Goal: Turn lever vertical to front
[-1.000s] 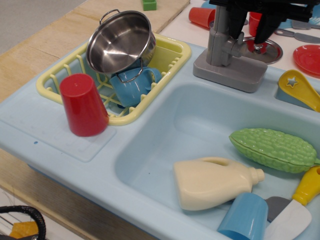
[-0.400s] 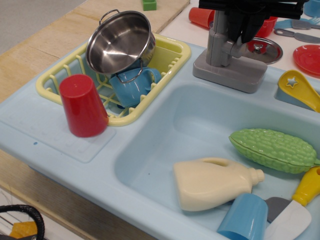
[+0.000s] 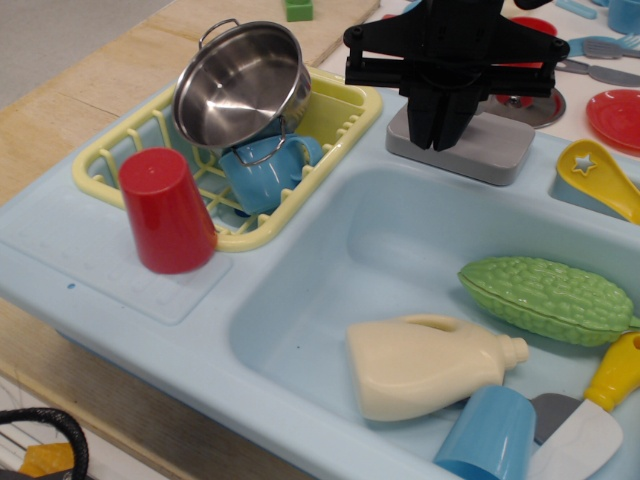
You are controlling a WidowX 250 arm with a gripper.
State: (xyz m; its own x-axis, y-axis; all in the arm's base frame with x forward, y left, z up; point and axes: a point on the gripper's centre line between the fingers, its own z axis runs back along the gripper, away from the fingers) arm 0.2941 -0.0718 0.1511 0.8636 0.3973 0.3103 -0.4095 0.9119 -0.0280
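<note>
My black gripper (image 3: 440, 135) hangs in front of the grey toy faucet at the back of the sink. Its two fingers (image 3: 428, 105) stand close together with no gap showing, pointing down over the flat grey faucet base (image 3: 495, 152). The gripper hides the faucet column and the lever, so I cannot tell whether the fingers hold the lever or which way it points.
A light blue sink basin (image 3: 330, 300) holds a cream bottle (image 3: 425, 365), a green bumpy vegetable (image 3: 545, 298), a blue cup (image 3: 490, 435) and a yellow-handled spatula (image 3: 600, 400). A yellow rack (image 3: 345, 100) at left holds a steel pot (image 3: 240, 85) and another blue cup (image 3: 165, 210).
The gripper has come down and toward the front, from above and around the faucet to in front of it. Its fingers have drawn together. The faucet column and lever are now covered.
</note>
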